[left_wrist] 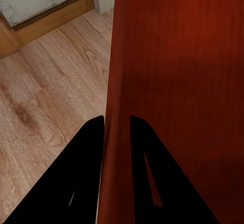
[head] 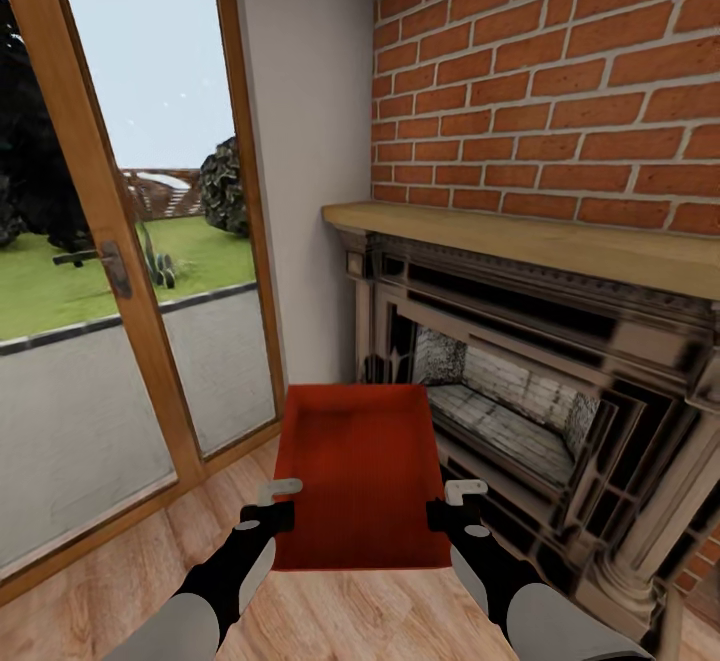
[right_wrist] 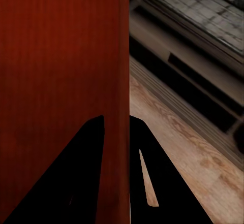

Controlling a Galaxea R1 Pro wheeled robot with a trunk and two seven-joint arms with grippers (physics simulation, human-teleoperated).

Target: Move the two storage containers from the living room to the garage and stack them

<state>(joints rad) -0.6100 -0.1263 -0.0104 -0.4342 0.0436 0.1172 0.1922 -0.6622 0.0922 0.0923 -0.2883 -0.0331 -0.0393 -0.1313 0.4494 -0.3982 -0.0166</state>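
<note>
Jaws pinching both side walls: my left gripper (head: 268,507) and right gripper (head: 452,506) are carrying one storage container (head: 360,471) above the wood floor (head: 120,561), fireplace (head: 540,381) right, glass door (head: 120,271) left.

home living room | fireplace (head: 520,381) | brick wall (head: 560,81) | glass doors (head: 110,241)

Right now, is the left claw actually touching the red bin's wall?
Touching. In the left wrist view the left claw straddles the storage container: its two dark fingers press on either side of the thin wall, no gap visible.
</note>
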